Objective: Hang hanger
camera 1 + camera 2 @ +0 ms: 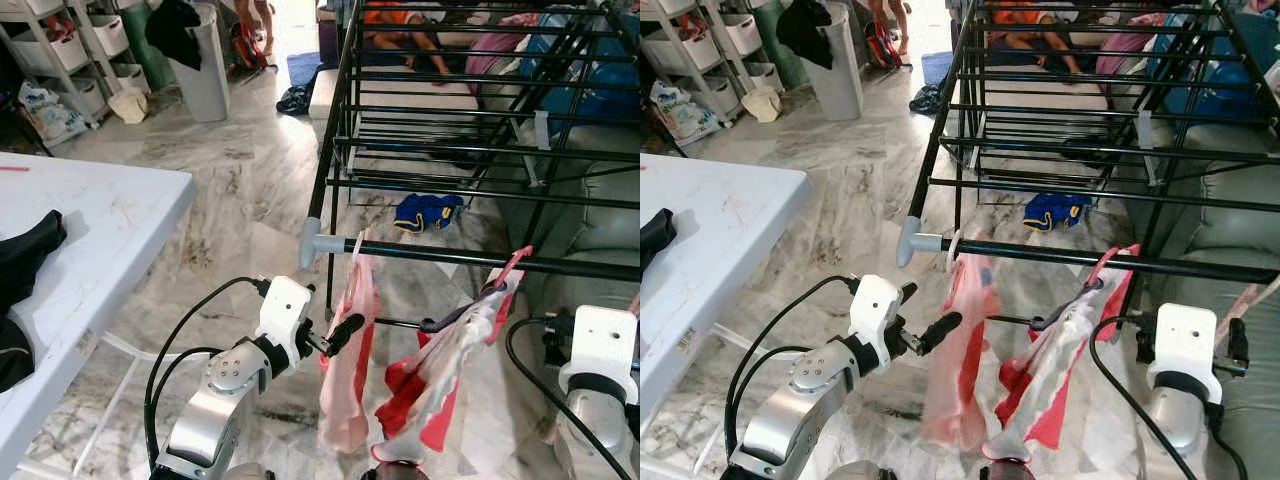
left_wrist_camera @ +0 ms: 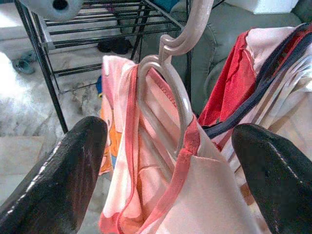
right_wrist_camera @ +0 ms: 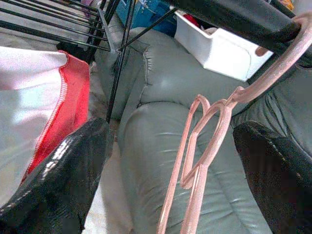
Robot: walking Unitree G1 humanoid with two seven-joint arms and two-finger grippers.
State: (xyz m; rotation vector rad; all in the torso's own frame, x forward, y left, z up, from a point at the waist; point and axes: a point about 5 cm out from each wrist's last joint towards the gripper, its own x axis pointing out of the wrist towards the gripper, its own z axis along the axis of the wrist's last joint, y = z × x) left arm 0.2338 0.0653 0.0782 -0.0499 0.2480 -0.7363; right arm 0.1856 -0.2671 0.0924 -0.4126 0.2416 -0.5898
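hovering with fingers spread, the left gripper (image 2: 165, 161) faces a pale pink hanger (image 2: 168, 83) carrying a pink garment (image 1: 348, 370) — hooked on the drying rack (image 1: 440, 255) near rail. right gripper (image 3: 170, 170) spread too — another pink hanger (image 3: 204, 146) hangs between its fingers.

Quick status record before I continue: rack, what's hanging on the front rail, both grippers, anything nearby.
rack: black drying rack, grey cap on the front rail's end
hanging: pink garment on a pale pink hanger; beside it a red and white garment on a pink hanger
left gripper: open, level with the pink garment, fingers either side of the hanger in the wrist view
right gripper: open, an empty pink hanger between its fingers
nearby: white table; grey sofa
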